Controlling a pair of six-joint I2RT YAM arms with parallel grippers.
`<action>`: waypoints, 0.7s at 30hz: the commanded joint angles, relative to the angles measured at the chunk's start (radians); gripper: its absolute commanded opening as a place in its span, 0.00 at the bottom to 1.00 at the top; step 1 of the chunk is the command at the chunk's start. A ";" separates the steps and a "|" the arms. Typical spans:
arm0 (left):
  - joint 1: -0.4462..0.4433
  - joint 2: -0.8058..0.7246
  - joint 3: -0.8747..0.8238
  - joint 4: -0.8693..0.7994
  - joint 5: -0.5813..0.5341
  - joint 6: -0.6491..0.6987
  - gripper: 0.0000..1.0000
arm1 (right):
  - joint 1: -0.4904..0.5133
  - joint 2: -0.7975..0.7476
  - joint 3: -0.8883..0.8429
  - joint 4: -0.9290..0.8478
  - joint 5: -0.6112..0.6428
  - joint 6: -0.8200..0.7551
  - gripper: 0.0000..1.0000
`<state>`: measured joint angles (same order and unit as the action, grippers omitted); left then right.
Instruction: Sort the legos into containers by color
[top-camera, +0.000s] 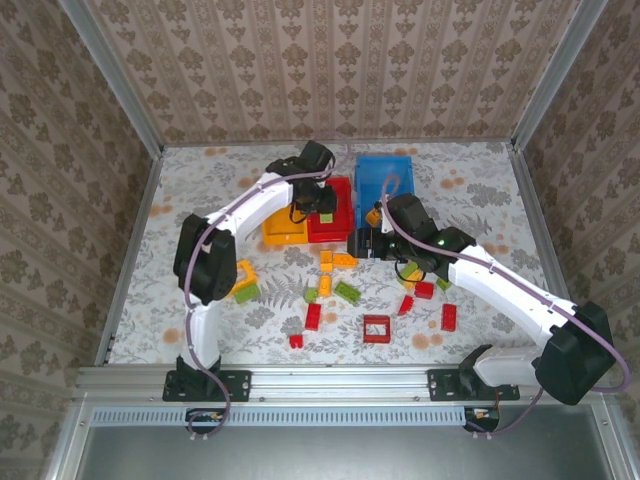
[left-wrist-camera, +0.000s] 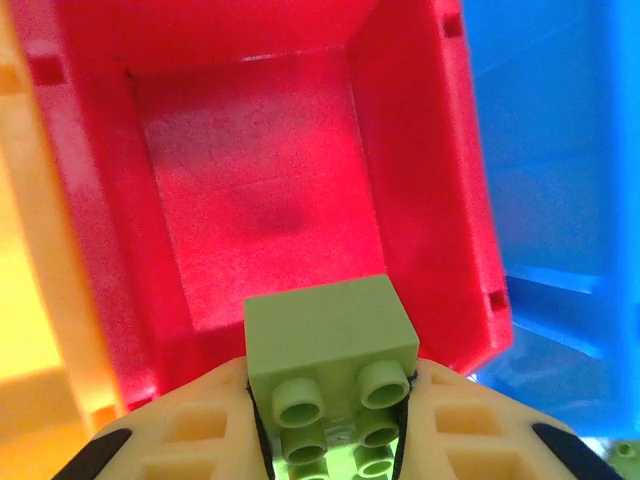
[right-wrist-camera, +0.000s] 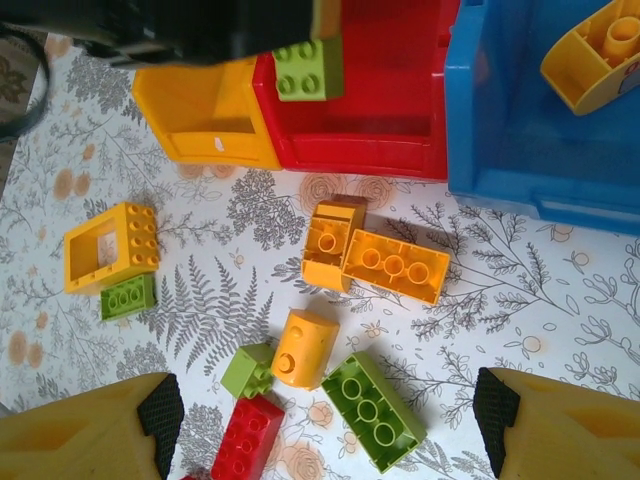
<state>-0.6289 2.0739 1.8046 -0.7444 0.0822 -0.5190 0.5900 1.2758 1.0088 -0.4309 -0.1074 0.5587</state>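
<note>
My left gripper (left-wrist-camera: 330, 405) is shut on a lime green lego (left-wrist-camera: 330, 335) and holds it above the red bin (left-wrist-camera: 260, 190); from above, that gripper (top-camera: 322, 200) hangs over the red bin (top-camera: 343, 226). The same green lego (right-wrist-camera: 308, 68) also appears in the right wrist view, over the red bin (right-wrist-camera: 390, 120). The orange-yellow bin (top-camera: 279, 233) stands left of the red one and the blue bin (top-camera: 385, 172) right of it. My right gripper (right-wrist-camera: 328, 410) is open and holds nothing, above loose legos: an orange rounded one (right-wrist-camera: 303, 347) and a long green one (right-wrist-camera: 372, 410).
An orange lego (right-wrist-camera: 595, 50) rests at the blue bin's (right-wrist-camera: 520, 140) wall. Several red, orange and green legos lie scattered on the flowered table, among them an orange frame (right-wrist-camera: 110, 245), two orange bricks (right-wrist-camera: 395, 265) and a red frame (top-camera: 376, 328).
</note>
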 joint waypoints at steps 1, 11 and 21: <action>-0.012 0.048 0.069 -0.036 -0.003 -0.003 0.17 | 0.005 -0.045 -0.003 -0.009 0.036 -0.028 0.80; -0.041 0.100 0.145 -0.083 -0.010 -0.022 0.45 | 0.004 -0.065 -0.010 -0.030 0.044 -0.050 0.80; -0.041 -0.034 0.110 -0.100 -0.019 -0.057 0.49 | 0.005 -0.094 -0.018 -0.101 0.081 -0.093 0.80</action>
<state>-0.6727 2.1506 1.9244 -0.8154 0.0807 -0.5468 0.5900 1.2091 0.9993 -0.4778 -0.0601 0.4953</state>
